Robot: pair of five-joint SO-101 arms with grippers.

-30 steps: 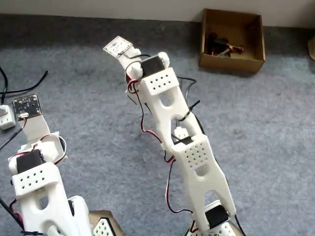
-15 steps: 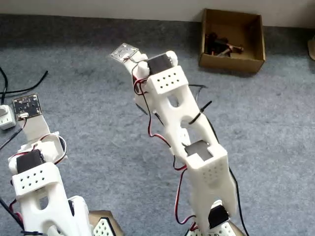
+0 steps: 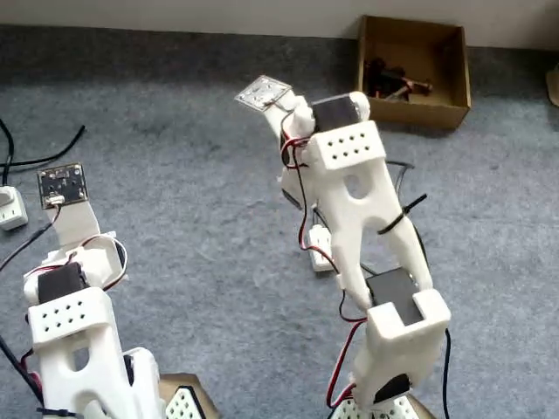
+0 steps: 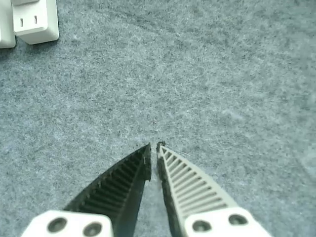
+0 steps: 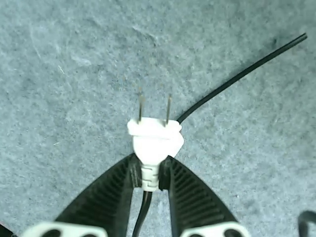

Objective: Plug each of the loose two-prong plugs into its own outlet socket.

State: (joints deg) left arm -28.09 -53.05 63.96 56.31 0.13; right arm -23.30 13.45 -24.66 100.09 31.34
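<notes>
Over the carpet's far middle, right gripper (image 5: pixel 150 162), clenched on the white two-prong plug (image 5: pixel 154 134), has swung rightward, away from the left-edge outlet socket (image 3: pixel 10 208); insertion looks nearer, at the outlet by the right arm. Left gripper (image 4: pixel 154 148) closed, empty.

In the left wrist view, the white outlet block (image 4: pixel 30 22) is cut by the picture's edges at 1 corner, so we cannot count its sockets. In the high view, a white socket piece (image 3: pixel 10 208) is clipped at the picture's edge. A small white part (image 3: pixel 320 246) lies half under the right arm (image 3: pixel 349 153); it looks like an outlet. The cardboard box (image 3: pixel 410 112) holds things too small to name. In the right wrist view, the plug (image 5: pixel 154 136) has its cord visible between the right gripper (image 5: pixel 150 168) fingers (image 5: pixel 116 185), and a loose black cable (image 5: pixel 237 76) runs off the picture.
</notes>
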